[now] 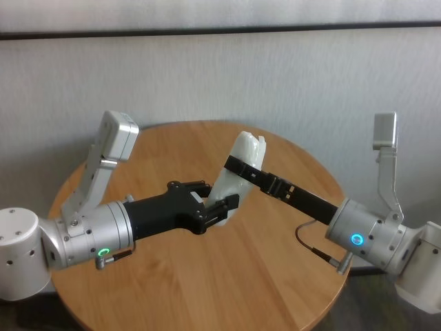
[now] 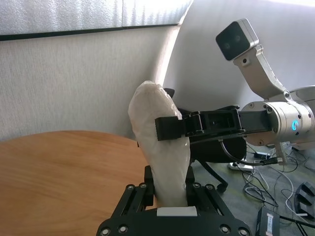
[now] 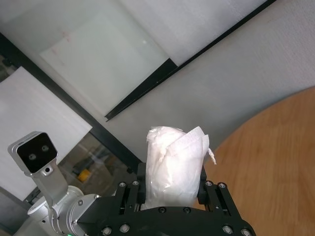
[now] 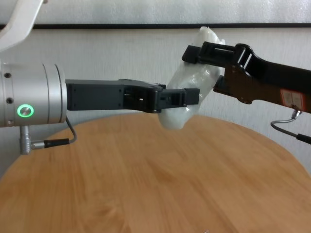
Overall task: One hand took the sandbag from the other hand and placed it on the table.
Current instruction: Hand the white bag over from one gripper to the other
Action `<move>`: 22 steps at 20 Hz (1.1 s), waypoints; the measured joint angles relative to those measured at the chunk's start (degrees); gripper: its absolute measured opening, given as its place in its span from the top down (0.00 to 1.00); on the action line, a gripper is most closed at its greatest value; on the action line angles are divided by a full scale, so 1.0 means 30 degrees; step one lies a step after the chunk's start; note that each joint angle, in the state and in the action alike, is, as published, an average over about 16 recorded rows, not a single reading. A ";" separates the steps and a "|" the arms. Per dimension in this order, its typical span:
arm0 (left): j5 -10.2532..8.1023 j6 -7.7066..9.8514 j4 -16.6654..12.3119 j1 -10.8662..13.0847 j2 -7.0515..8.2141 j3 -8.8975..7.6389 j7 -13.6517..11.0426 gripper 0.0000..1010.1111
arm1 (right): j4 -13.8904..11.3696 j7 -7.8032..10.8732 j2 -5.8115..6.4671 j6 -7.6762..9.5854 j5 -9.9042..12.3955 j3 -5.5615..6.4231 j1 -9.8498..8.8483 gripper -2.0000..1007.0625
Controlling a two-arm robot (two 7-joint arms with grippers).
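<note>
bare table (image 1: 207,289) under the held sandbag (image 1: 238,176) — both tools crowd it

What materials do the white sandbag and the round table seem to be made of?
Sandbag: apparently thin, crinkly, slightly glossy white plastic film; it creases where the left gripper and right gripper pinch it. Table: light brown wood grain, smooth, maybe laminate.

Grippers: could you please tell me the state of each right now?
Left gripper: shut on the sandbag's lower end.
Right gripper: shut on its upper part.
</note>
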 joint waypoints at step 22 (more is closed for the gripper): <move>0.0000 0.0004 -0.0001 0.0006 -0.0007 -0.0003 0.0019 0.42 | 0.0144 -0.0463 0.0261 -0.0195 0.0518 -0.0921 0.0478 0.46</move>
